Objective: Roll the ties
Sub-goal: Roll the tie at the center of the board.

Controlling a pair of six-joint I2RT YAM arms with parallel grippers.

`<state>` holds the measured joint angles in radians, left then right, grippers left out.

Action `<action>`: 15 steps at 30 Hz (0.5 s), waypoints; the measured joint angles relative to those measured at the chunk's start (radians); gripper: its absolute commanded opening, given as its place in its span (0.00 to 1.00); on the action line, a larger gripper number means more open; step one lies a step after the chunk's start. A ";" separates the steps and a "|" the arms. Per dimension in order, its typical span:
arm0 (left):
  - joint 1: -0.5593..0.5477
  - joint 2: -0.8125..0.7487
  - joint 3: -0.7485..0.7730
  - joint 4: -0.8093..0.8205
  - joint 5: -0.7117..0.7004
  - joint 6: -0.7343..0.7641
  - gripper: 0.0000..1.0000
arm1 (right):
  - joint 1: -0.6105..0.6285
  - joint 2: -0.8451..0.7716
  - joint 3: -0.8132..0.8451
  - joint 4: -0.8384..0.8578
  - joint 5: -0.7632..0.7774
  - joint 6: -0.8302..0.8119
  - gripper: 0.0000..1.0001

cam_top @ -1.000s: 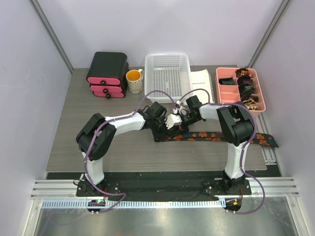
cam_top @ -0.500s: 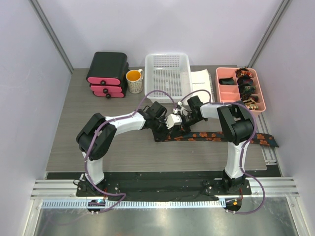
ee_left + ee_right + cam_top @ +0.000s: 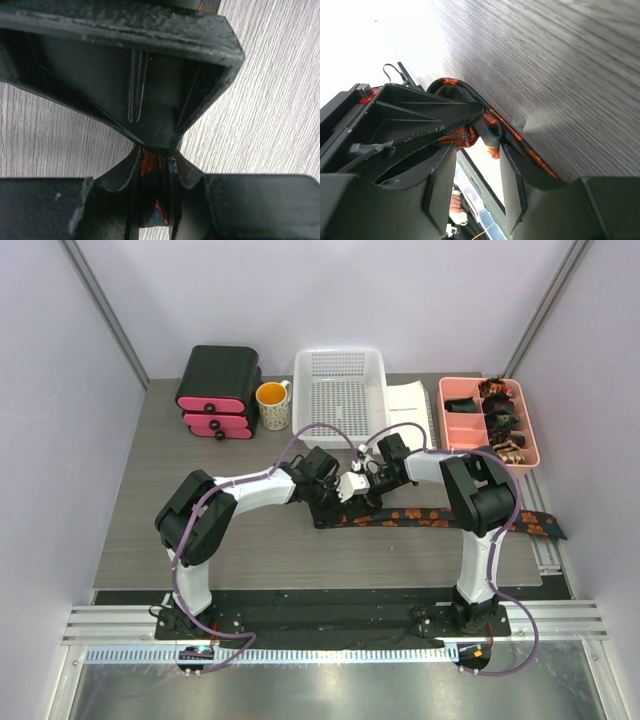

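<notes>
Mid-counter [image 3: 250, 550], just in front of the white basket [image 3: 340, 390], my two tools meet tip to tip.

Left tool [image 3: 340, 496]: jaws together, clamped on the tie [image 3: 420, 517]. In the left wrist view, a sliver of orange-and-blue cloth [image 3: 151, 165] shows pinched where the fingers close.

Right tool [image 3: 363, 485]: its wrist view shows a small bunched loop of tie [image 3: 487, 131] at the fingertips, with a gap between the fingers behind it. I cannot tell whether it grips or only cradles the loop.

The tie's near end is gathered at the tools. The rest lies flat in a strip to the right, its pointed tail past the counter's edge, on the rail. Finished coils [image 3: 500, 420] sit in the pink tray [image 3: 460, 430] at far right.

Handling, my judgement:
- Light, limp cloth. No stiffness, so the roll holds no shape by itself.
- Smooth weave and likely slippery, so a loose pinch may let turns slide out.
- Take hold across the full width at the coil, one tool pinning the core and the other feeding the flat strip.
- The trailing length may drag and skew, so keep it straight.

Rolling is barely started, and most of the strip is unwound.
</notes>
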<state>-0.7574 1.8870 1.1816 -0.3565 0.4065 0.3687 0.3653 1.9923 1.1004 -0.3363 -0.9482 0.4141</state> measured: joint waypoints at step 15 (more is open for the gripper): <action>0.000 0.003 0.010 -0.014 0.000 0.001 0.39 | 0.021 0.038 0.023 -0.044 0.056 -0.087 0.01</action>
<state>-0.7574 1.8896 1.1912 -0.3706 0.4061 0.3698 0.3859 2.0304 1.1236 -0.3801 -0.8921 0.3275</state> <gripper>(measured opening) 0.264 0.038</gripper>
